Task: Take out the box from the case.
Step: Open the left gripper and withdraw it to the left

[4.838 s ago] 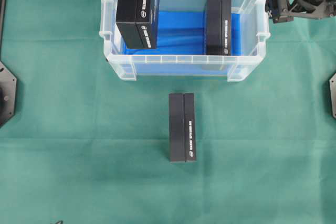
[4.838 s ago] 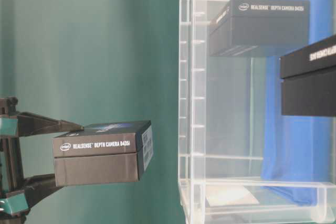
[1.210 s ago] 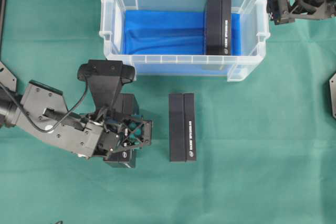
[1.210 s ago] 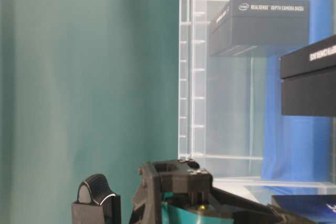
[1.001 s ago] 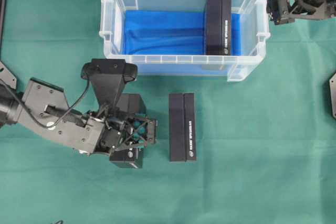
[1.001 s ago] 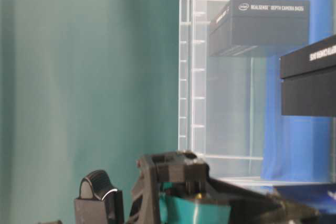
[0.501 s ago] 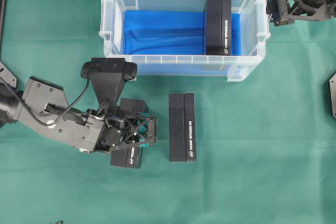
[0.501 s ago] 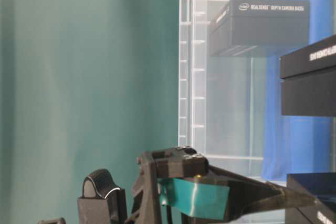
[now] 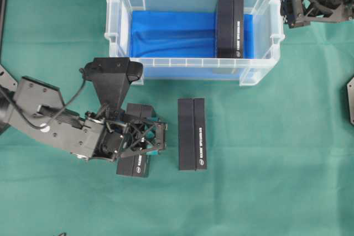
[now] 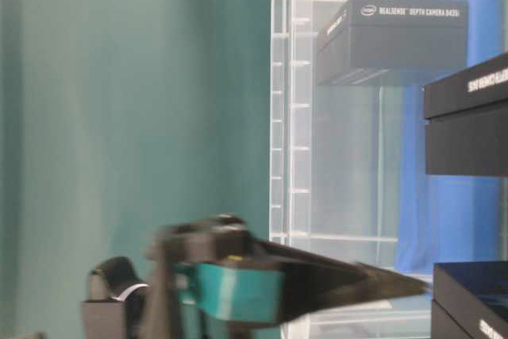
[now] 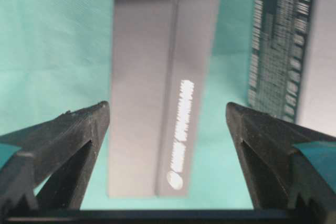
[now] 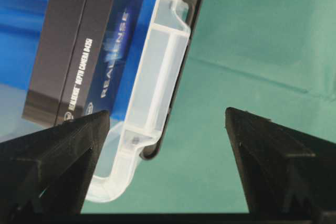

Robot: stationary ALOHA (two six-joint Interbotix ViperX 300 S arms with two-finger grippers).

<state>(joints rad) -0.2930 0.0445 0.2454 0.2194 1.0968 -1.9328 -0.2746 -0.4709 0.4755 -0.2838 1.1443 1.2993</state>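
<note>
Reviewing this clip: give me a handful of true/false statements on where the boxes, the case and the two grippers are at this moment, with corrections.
1. One box is inside the case. True.
2. Three boxes lie on the green cloth outside the case. False: two do, the middle box and the box under the left gripper.
3. The left gripper is open. True: its fingers stand wide apart with a box loose between them.
4. The right gripper grips the box in the case. False: it is open, holding nothing, beside the case's handle end.
5. The case is tipped on its side. False: it stands upright.
</note>
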